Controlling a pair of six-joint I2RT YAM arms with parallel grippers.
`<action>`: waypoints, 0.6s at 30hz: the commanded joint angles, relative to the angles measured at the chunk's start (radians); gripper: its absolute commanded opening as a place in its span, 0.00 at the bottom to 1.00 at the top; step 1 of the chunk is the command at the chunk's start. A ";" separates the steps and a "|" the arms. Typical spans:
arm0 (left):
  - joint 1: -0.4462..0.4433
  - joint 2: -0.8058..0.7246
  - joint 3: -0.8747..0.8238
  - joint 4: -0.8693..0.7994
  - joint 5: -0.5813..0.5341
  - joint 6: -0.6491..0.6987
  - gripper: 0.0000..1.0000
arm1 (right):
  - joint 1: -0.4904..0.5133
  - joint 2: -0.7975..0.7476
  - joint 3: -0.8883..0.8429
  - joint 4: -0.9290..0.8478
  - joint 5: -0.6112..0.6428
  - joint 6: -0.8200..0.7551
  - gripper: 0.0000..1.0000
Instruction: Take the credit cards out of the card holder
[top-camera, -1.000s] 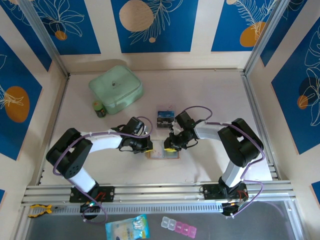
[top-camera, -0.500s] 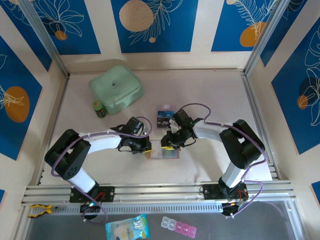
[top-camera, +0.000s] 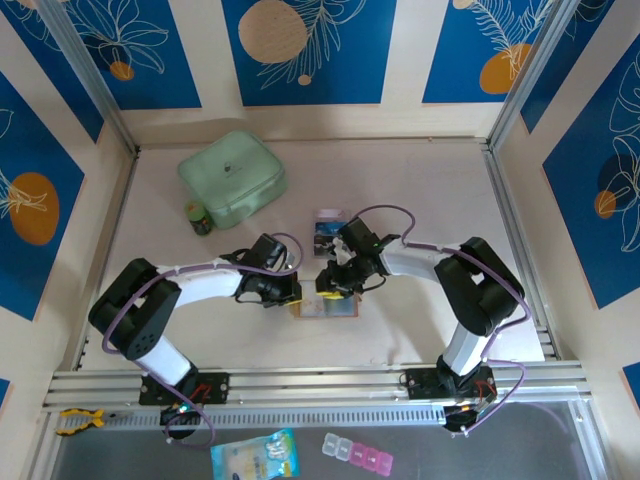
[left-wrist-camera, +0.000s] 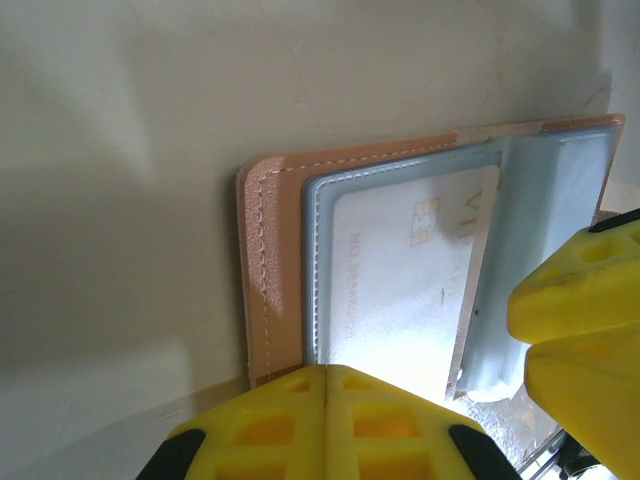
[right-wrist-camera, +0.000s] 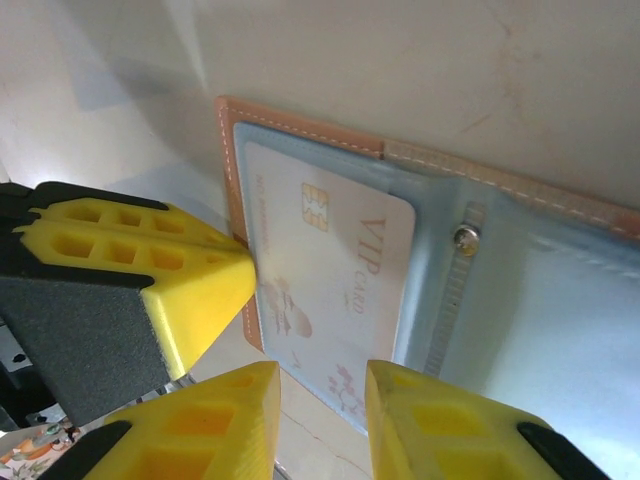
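The surface (top-camera: 420, 190) carries the holder (left-wrist-camera: 272, 270), lying open and flat beneath both tools. The left tool (left-wrist-camera: 325, 385) is closed and appears to pin the holder's edge. The right tool (right-wrist-camera: 322, 378) stands slightly parted, gripping nothing. The card (right-wrist-camera: 330, 270) sits pocketed just ahead of its tips. Recommended: pin the holder firmly, pinch the card edge alone, and draw it along the pocket.

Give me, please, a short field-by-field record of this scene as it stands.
card holder: open flat on the table, between the two grippers
card in holder: pale VIP card in one pocket
card already out: dark card lying on the table beyond the holder
left gripper: shut, at the holder's edge
right gripper: open, fingers apart at the VIP card's end
elsewhere: mint-green case at far left
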 joint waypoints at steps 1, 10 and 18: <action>0.013 0.011 -0.002 -0.009 -0.001 0.027 0.01 | 0.011 0.024 0.033 -0.020 0.002 0.009 0.29; 0.016 0.013 -0.015 -0.007 0.001 0.026 0.01 | 0.017 0.060 0.048 -0.033 0.007 0.001 0.29; 0.016 0.016 -0.021 -0.005 0.003 0.022 0.01 | 0.021 0.095 0.065 -0.048 0.006 -0.007 0.28</action>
